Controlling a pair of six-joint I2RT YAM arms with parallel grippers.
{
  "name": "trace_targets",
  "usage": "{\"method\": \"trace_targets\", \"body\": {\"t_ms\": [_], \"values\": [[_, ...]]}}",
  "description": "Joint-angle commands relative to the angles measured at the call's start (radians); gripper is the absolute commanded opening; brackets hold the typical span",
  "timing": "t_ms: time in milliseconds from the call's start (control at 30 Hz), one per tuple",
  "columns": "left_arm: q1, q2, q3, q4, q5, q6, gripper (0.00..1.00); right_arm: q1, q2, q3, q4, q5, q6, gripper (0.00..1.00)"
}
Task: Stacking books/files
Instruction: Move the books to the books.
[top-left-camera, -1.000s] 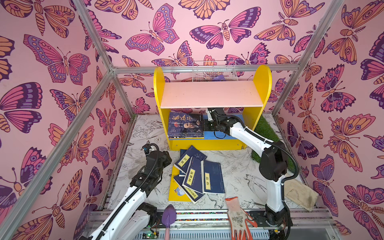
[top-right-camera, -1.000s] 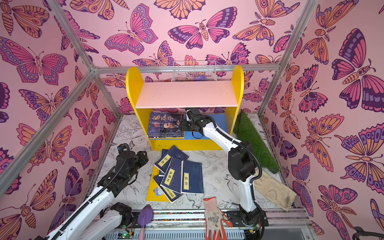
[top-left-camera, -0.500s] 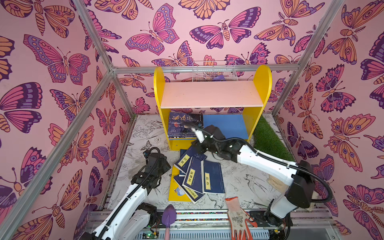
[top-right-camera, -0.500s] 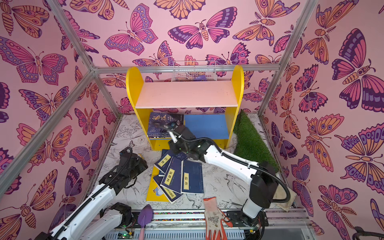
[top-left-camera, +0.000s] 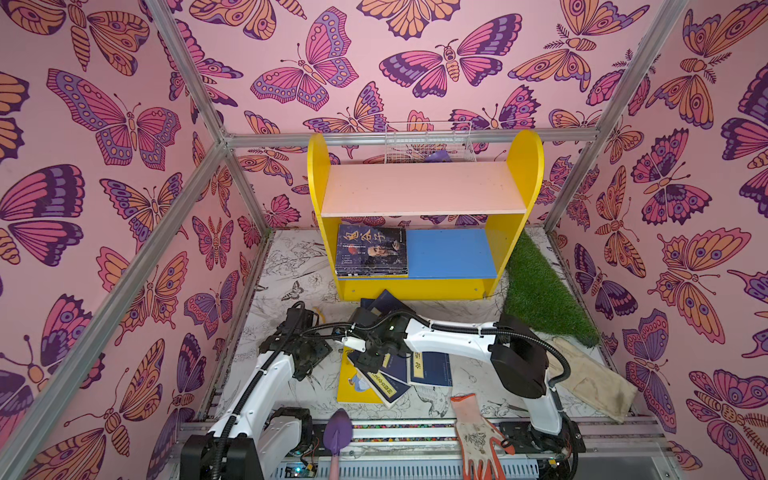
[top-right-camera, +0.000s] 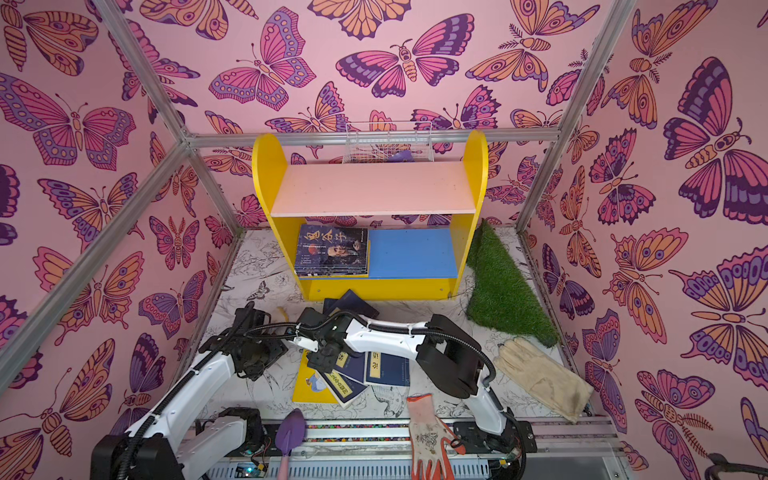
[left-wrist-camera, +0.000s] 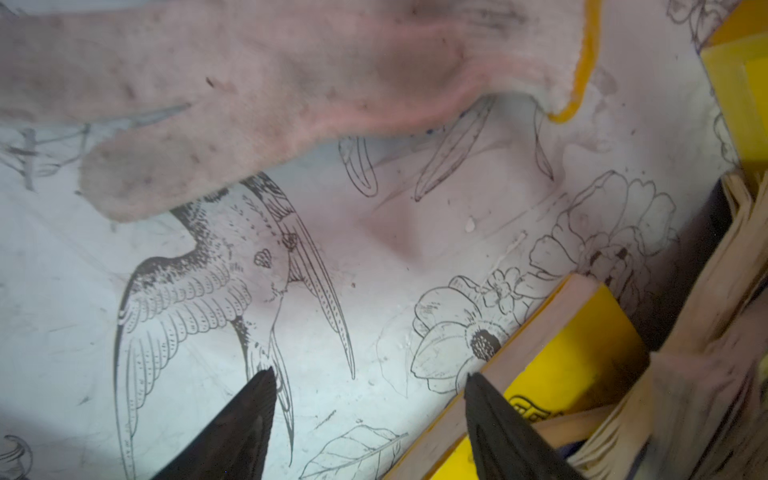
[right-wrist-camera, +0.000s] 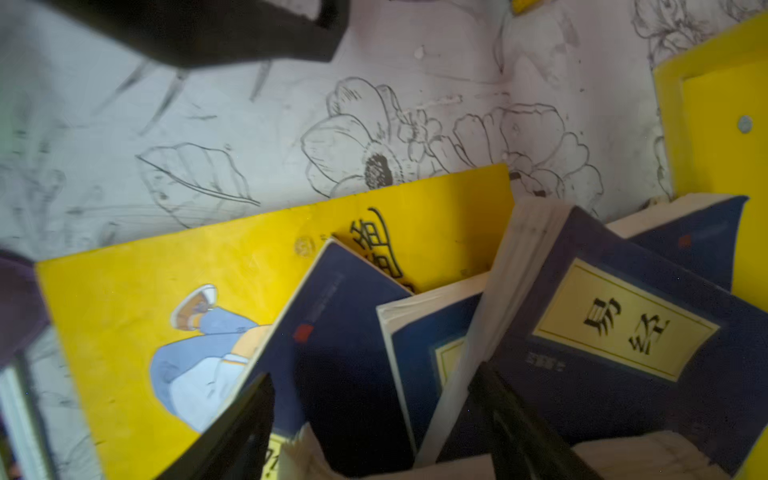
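The yellow shelf (top-left-camera: 415, 289) holds a squared stack on its lower board, topped by the portrait book (top-left-camera: 371, 251); the loose books (top-left-camera: 434, 370) lie fanned in front of it. The right gripper (right-wrist-camera: 370, 382) hovers over them, jaws wide and empty, evidently to take another. The left gripper (left-wrist-camera: 370, 378), likewise wide and empty, sits beside the yellow book (left-wrist-camera: 573, 345).

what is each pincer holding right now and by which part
Nothing is held. The right pincer stands open above the navy books; the left pincer stands open over the table beside the yellow book.
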Motion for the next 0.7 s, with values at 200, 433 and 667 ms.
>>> {"method": "trace_targets", "body": {"t_ms": [200,433,667], "values": [[-0.055,0.019,-0.007,-0.017,0.15,0.051,0.74,-0.065,-0.072,-0.203,-0.07,0.234,0.137,0.78],[-0.167,0.16,0.004,0.01,0.243,0.071,0.71,-0.144,-0.25,-0.394,0.022,0.169,0.25,0.77],[-0.21,0.16,-0.016,0.012,0.269,0.045,0.69,-0.14,-0.319,-0.464,0.084,0.095,0.221,0.76]]}}
